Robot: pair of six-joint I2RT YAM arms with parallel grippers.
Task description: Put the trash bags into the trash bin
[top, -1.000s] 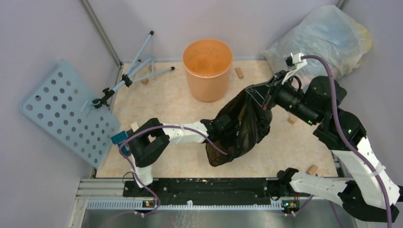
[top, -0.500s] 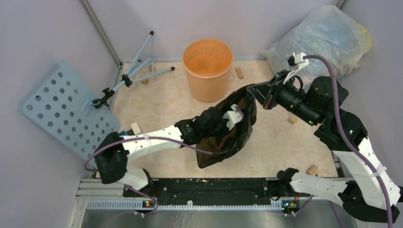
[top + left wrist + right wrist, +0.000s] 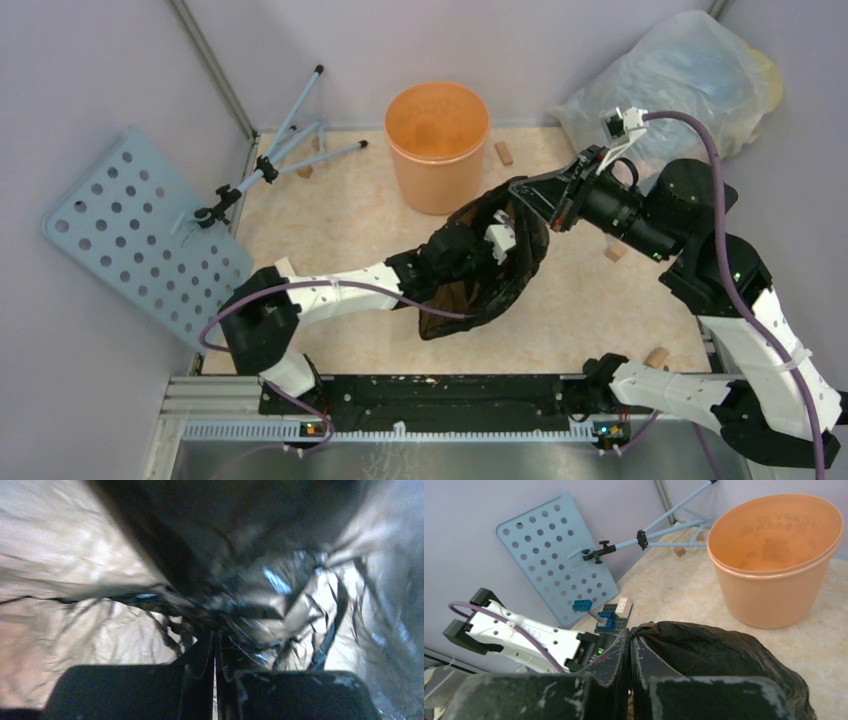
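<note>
The black trash bag [image 3: 480,275] hangs in the air between my two arms, just in front of the orange trash bin [image 3: 437,145]. My right gripper [image 3: 522,190] is shut on the bag's upper edge; in the right wrist view its jaws [image 3: 630,634] pinch the crinkled black plastic [image 3: 724,660], with the bin [image 3: 774,565] behind on the right. My left gripper [image 3: 505,240] reaches into the bag from the left. In the left wrist view it [image 3: 215,642] is shut on nothing, inside the glossy bag [image 3: 250,600], which fills the view.
A big translucent stuffed bag [image 3: 690,80] lies at the back right corner. A blue perforated board [image 3: 130,230] and a folded tripod [image 3: 285,150] stand at the left. Small wooden blocks [image 3: 503,152] lie on the floor near the bin and at the edges.
My left arm has swung forward and up, lifting the bag's lower part towards the bin. The bag has bunched up higher. My right gripper has barely moved, still holding the edge.
</note>
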